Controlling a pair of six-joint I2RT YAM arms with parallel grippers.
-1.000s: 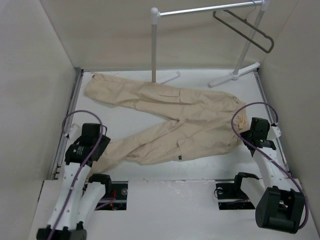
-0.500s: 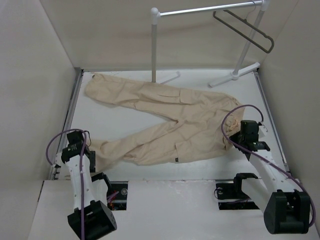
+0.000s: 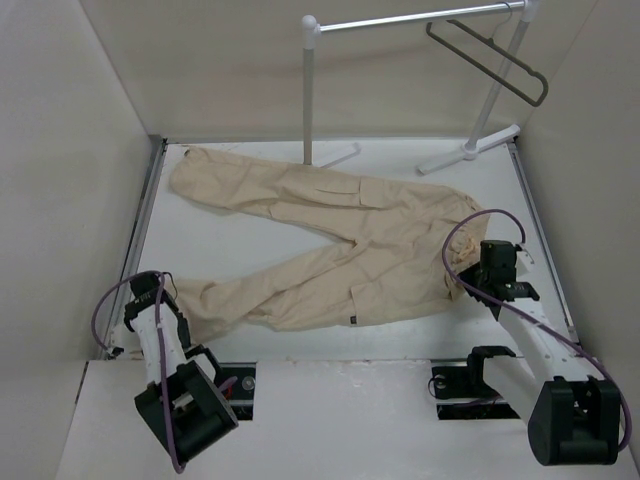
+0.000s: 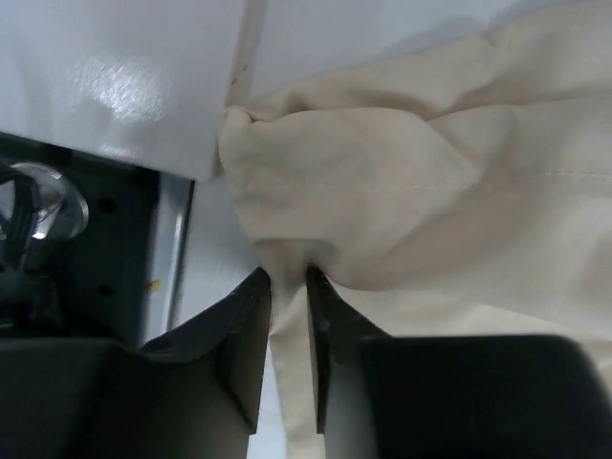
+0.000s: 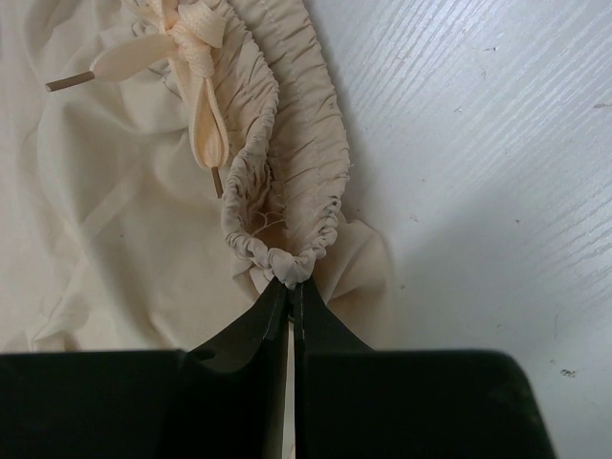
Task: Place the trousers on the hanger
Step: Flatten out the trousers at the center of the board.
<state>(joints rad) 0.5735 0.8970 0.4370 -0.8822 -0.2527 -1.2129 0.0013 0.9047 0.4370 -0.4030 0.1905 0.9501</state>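
The task looks to me only at its beginning: the trousers (image 3: 340, 240) lie spread flat on the table (image 3: 235, 245), with the waist at the right and the two legs running to the left, one to the far corner and one to the near side. The hanger (image 3: 490, 62) hangs on the white rack (image 3: 310, 90) at the far right, well apart from the cloth and with nothing on it. What seems done is the taking hold with the right gripper only. The left gripper (image 4: 288, 287) at the near left is still closing on the end of the near leg, and a fold of cloth passes between its fingers. The right gripper (image 5: 290, 292) is pinched tight on a small bunch of the elastic waistband (image 5: 287, 124), just near of the drawstring bow (image 5: 186, 53). Lifting, folding and passing over the hanger bar are all left to do.
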